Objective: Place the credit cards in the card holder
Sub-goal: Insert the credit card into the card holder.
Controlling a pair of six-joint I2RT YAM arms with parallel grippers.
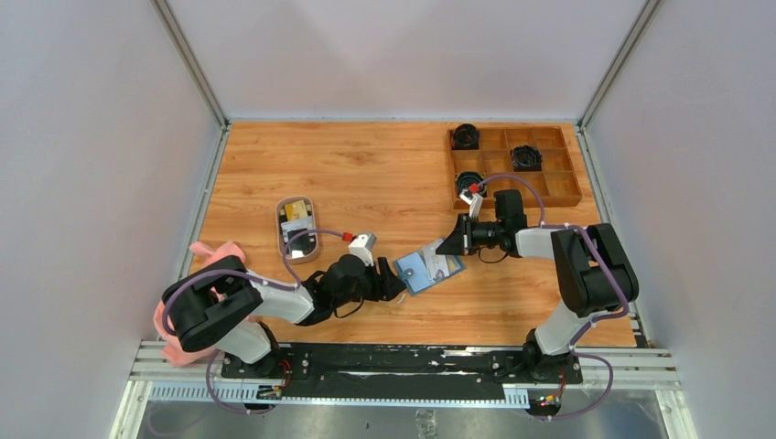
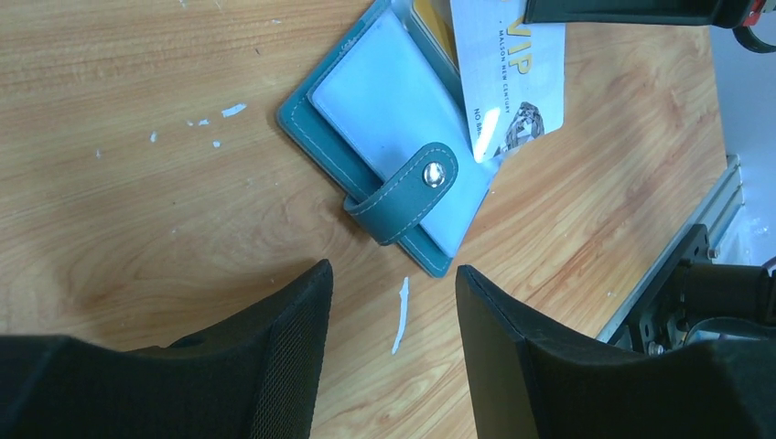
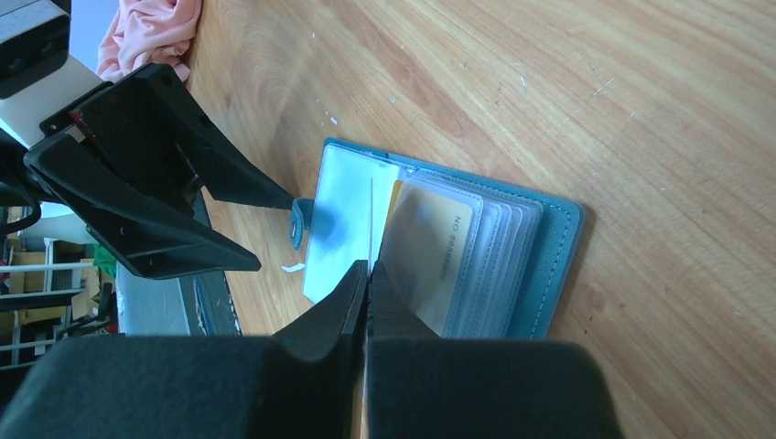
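While the table (image 1: 366, 174) carries the open wallet (image 1: 423, 272) at its near middle, the left tool (image 2: 393, 274) sits just left of it, fingers apart around nothing; the right tool (image 3: 368, 274), reaching from the right, is clamped on a white card (image 2: 508, 82) over the wallet's clear pockets; a yellow card (image 3: 430, 242) fills one pocket.

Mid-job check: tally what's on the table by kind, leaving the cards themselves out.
Card holder: 1
White dish: 1
Wooden tray: 1
Black coiled items in the tray: 3
Pink cloth: 1
Total: 7
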